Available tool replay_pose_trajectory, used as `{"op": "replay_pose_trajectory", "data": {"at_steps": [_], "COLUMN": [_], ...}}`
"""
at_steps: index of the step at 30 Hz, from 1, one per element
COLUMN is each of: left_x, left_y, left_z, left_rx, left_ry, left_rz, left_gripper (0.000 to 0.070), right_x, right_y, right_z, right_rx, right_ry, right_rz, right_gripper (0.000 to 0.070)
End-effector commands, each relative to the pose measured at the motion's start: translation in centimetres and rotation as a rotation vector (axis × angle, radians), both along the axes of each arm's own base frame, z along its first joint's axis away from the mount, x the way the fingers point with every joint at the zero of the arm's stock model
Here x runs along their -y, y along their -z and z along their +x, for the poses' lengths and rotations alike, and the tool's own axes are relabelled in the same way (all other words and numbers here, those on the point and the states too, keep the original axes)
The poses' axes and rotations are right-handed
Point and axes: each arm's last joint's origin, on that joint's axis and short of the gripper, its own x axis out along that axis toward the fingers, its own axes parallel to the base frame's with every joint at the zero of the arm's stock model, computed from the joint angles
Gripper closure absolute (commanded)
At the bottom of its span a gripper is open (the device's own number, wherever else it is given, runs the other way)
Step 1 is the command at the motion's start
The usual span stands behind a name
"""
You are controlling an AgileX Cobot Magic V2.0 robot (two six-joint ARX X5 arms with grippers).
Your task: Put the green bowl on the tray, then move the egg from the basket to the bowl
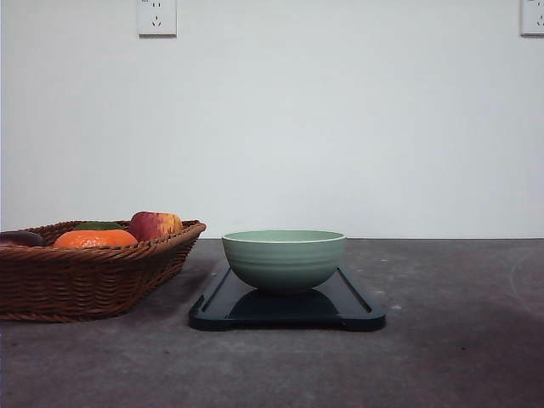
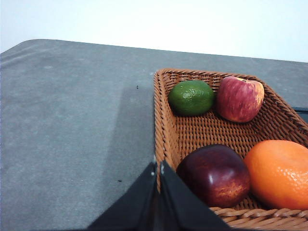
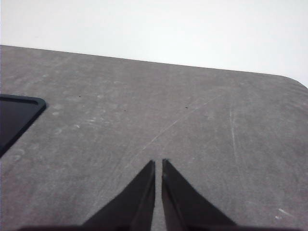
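Note:
The green bowl [image 1: 284, 259] stands upright in the middle of the dark tray [image 1: 357, 310], and I cannot see inside it. The wicker basket [image 1: 85, 280] sits to the tray's left. The egg is out of view. In the left wrist view my left gripper [image 2: 158, 166] is shut with nothing in it, its tips over the basket's near left rim [image 2: 163, 125]. My right gripper [image 3: 158, 162] is shut and empty above bare table, with a corner of the tray [image 3: 14, 118] off to one side.
The basket holds a green fruit [image 2: 191, 97], a red apple [image 2: 239, 98], a dark red apple [image 2: 215, 174] and an orange [image 2: 278, 173]. A white wall with sockets [image 1: 156, 17] backs the grey table [image 1: 459, 357].

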Motion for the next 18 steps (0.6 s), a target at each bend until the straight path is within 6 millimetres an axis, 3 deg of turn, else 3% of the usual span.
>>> {"op": "replay_pose_trajectory", "data": {"at_steps": [1, 18], "left_x": [0.00, 0.00], "left_y": [0.71, 0.71], "left_z": [0.08, 0.08], "left_rx": [-0.025, -0.025], "left_ry": [0.002, 0.002], "left_rz": [0.013, 0.013], "left_gripper": [0.0700, 0.0700], "right_x": [0.00, 0.00], "right_y": [0.01, 0.01], "right_z": [0.03, 0.03], "right_rx": [0.009, 0.009], "right_ry": [0.001, 0.001], "right_rz": [0.011, 0.011], "right_gripper": [0.0684, 0.0684]}}
